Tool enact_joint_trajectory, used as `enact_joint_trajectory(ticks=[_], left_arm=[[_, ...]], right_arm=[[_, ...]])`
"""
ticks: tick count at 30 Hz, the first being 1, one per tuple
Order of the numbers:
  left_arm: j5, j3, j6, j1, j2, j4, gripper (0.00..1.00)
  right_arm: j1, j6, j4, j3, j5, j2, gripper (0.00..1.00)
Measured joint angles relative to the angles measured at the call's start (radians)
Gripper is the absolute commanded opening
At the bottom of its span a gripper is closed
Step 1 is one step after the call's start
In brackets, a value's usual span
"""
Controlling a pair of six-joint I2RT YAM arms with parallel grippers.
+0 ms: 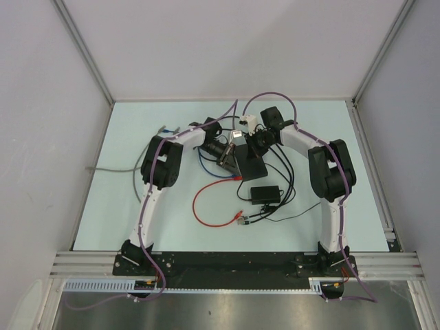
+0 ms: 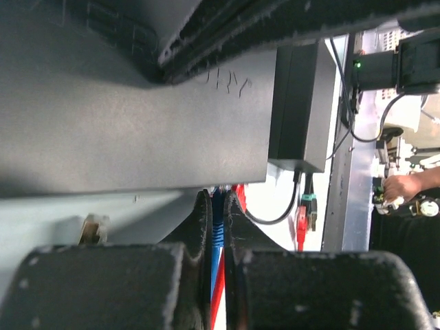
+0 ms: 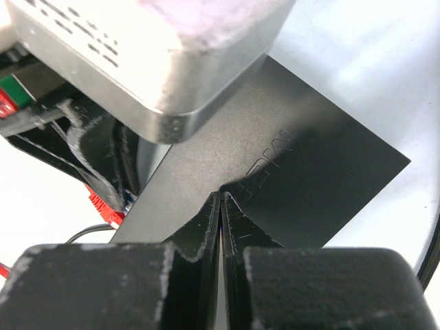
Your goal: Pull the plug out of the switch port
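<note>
Grippers first, from above: found left gripper (image 1: 228, 152) and right gripper (image 1: 256, 143) meeting over the switch (image 1: 251, 166) at mid-frame. Via left wrist: saw fingers (image 2: 199, 227) clamped on blue plug (image 2: 217, 230) below the switch. Via right wrist: saw jaws pinched together, tips on the switch; read embossed lettering (image 3: 273, 157) only partly, starting "NET".
</note>
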Motion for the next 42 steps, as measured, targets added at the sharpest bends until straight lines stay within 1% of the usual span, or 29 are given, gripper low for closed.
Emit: enact_joint_trajectory(ticks=[1,3,5,9,12,15,19,24,25,26,28,31,33,35,37,38,40,42], left_arm=[[0.001,0.012,0.017,0.001,0.005,-0.027,0.0],[0.007,0.087,0.052,0.008,0.042,-0.117,0.0],[0.021,0.115,0.067,0.012,0.064,-0.158,0.0],[0.005,0.116,0.091,0.037,0.065,-0.193,0.0],[-0.008,0.116,0.111,0.074,0.063,-0.221,0.0],[-0.029,0.124,0.163,0.121,0.054,-0.28,0.0],[-0.08,0.16,0.229,0.18,0.005,-0.344,0.0],[-0.144,0.209,0.243,0.267,-0.119,-0.338,0.01],[-0.163,0.223,0.235,0.294,-0.141,-0.326,0.18],[-0.18,0.233,0.225,0.32,-0.155,-0.308,0.28],[-0.229,0.253,0.208,0.362,-0.166,-0.275,0.47],[-0.291,0.26,0.174,0.415,-0.167,-0.232,0.57],[-0.303,0.248,0.138,0.424,-0.17,-0.198,0.59],[-0.294,0.184,0.094,0.409,-0.201,-0.14,0.6],[-0.272,0.072,0.05,0.377,-0.254,-0.059,0.6],[-0.251,-0.024,0.011,0.348,-0.298,0.003,0.6],[-0.208,-0.164,-0.048,0.287,-0.364,0.098,0.59],[-0.154,-0.259,-0.102,0.222,-0.397,0.169,0.57]], right_arm=[[0.0,0.0,0.0,0.0,0.0,0.0,0.06],[0.0,0.0,0.0,0.001,0.0,0.0,0.06],[0.0,0.0,-0.002,0.001,-0.001,0.001,0.06],[0.0,0.0,-0.005,0.004,-0.001,0.003,0.06],[0.0,0.0,-0.006,0.005,-0.001,0.003,0.06],[0.0,0.0,-0.006,0.005,-0.001,0.003,0.06],[0.0,0.0,-0.006,0.005,-0.001,0.003,0.07],[0.0,0.0,-0.006,0.005,-0.001,0.003,0.07],[0.0,0.0,-0.007,0.006,-0.002,0.003,0.07],[0.0,0.0,-0.007,0.006,-0.002,0.004,0.07],[0.0,0.0,-0.008,0.008,-0.002,0.005,0.07],[0.0,-0.001,-0.012,0.01,-0.002,0.006,0.07],[0.0,-0.001,-0.014,0.011,-0.002,0.006,0.08],[0.0,-0.001,-0.014,0.012,-0.002,0.006,0.08],[0.0,-0.002,-0.015,0.012,-0.003,0.006,0.08],[-0.001,-0.002,-0.015,0.012,-0.003,0.007,0.07],[-0.001,-0.003,-0.015,0.013,-0.004,0.007,0.06],[-0.001,-0.003,-0.015,0.013,-0.005,0.007,0.06]])
